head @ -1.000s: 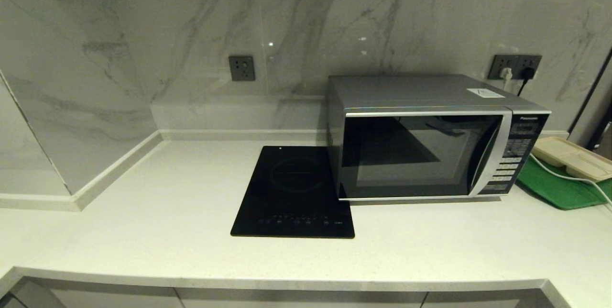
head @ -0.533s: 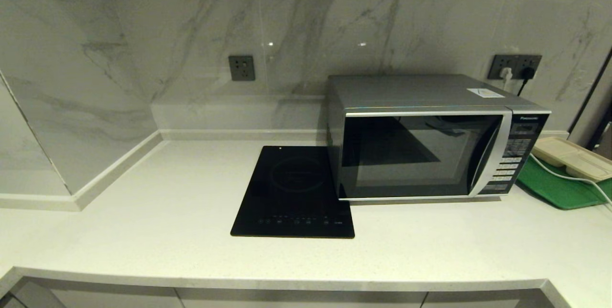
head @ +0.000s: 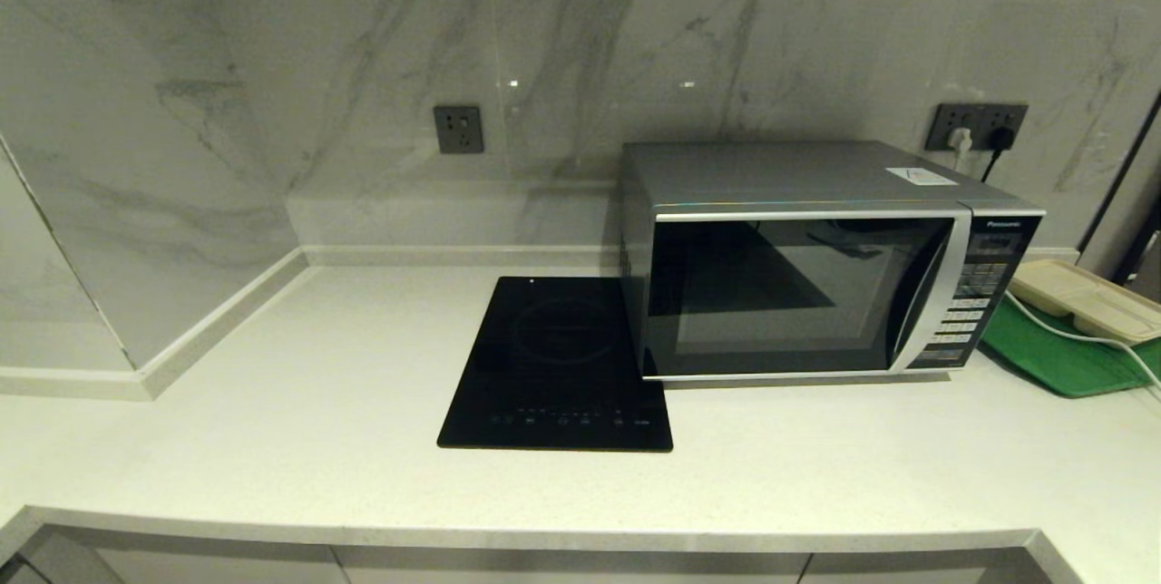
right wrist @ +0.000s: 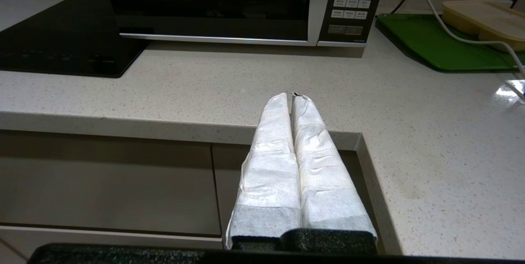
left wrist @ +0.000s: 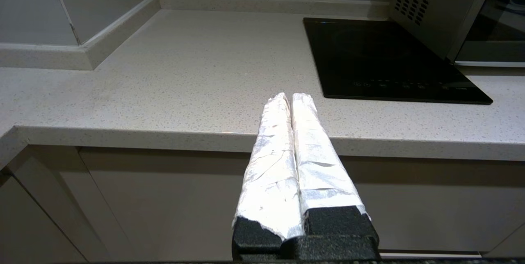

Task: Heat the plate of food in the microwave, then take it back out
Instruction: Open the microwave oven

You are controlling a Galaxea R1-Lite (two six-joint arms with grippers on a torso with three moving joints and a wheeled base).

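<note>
Both claws, left claw [left wrist: 286, 96] and right claw [right wrist: 292, 96], are held pressed together and empty at the desk [head: 272, 439] edge. Farther back, the microwave [head: 798, 285] is seen shut; no plate of food is visible. Opening the door is judged the step pending, calling for a reach to its handle.

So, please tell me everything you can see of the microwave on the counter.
The microwave is a boxy silver-grey Panasonic oven, metal in look, standing upright on the pale speckled counter against the marble wall. Its dark glass door is shut, with a curved silver handle strip along the door's right side and a black button panel beyond it. A white sticker lies on top. Vent holes pierce its left side. The black cooktop lies at its left; a green tray lies to its right.
</note>
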